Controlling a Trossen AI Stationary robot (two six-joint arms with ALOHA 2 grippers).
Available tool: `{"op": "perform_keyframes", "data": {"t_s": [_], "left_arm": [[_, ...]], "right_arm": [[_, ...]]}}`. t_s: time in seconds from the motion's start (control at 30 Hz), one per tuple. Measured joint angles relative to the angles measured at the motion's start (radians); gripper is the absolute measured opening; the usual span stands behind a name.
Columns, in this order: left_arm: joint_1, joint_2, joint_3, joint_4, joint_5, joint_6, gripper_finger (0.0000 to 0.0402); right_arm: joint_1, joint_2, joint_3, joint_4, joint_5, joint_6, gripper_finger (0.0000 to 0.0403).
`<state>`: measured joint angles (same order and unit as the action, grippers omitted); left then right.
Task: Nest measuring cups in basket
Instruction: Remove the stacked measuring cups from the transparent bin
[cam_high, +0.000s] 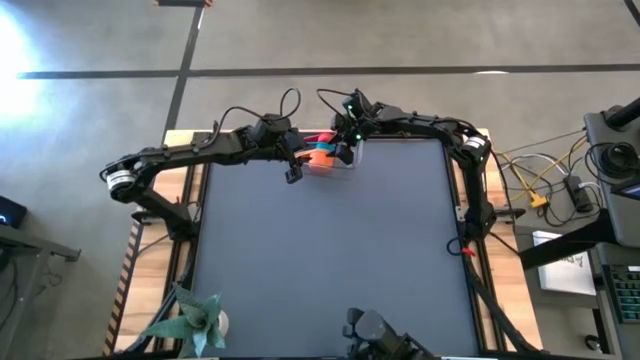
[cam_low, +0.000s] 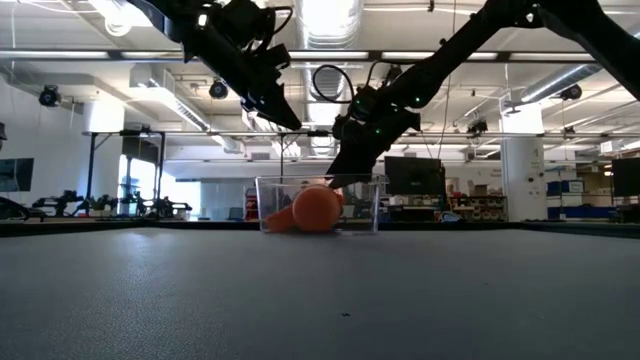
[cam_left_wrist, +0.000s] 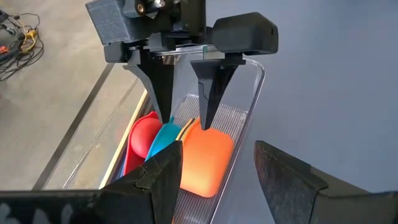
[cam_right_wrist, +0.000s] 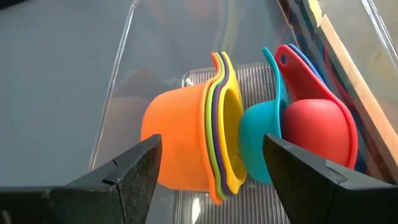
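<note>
The clear basket (cam_high: 352, 165) stands at the middle of the table's far edge. Inside it the measuring cups lie on their sides: an orange cup (cam_right_wrist: 177, 143) with green, purple and yellow ones nested in it, then a light blue cup (cam_right_wrist: 258, 140) and a red cup (cam_right_wrist: 317, 127) with a blue one behind it. My right gripper (cam_left_wrist: 186, 121) is open and points down into the basket, one finger by the orange cup and one by the light blue cup. My left gripper (cam_high: 293, 172) is open, holds nothing, and hangs above the table just left of the basket. My right gripper comes at the cups from above, slanting from the table's far right. One fingertip (cam_left_wrist: 205, 121) ends right at the orange cup's upper side (cam_left_wrist: 208, 134), the other beside the light blue cup (cam_left_wrist: 163, 134). I cannot tell whether either touches.
The table's wooden far edge (cam_right_wrist: 348, 68) runs right behind the basket. A potted plant (cam_high: 195, 320) sits at the near left corner and a camera mount (cam_high: 365, 325) at the near edge. Cables and gear (cam_high: 560, 190) lie off the table's right side. The dark mat (cam_high: 320, 250) spreads toward the near side.
</note>
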<state>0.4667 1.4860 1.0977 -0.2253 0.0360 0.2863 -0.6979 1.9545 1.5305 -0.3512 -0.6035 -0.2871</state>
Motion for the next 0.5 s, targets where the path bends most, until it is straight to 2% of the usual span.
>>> {"op": "perform_keyframes", "data": {"t_s": [0.5], "left_arm": [[0.000,0.000,0.000,0.000,0.000,0.000,0.0182]], "right_arm": [[0.006,0.000,0.000,-0.003,0.003,0.005,0.0245]]}}
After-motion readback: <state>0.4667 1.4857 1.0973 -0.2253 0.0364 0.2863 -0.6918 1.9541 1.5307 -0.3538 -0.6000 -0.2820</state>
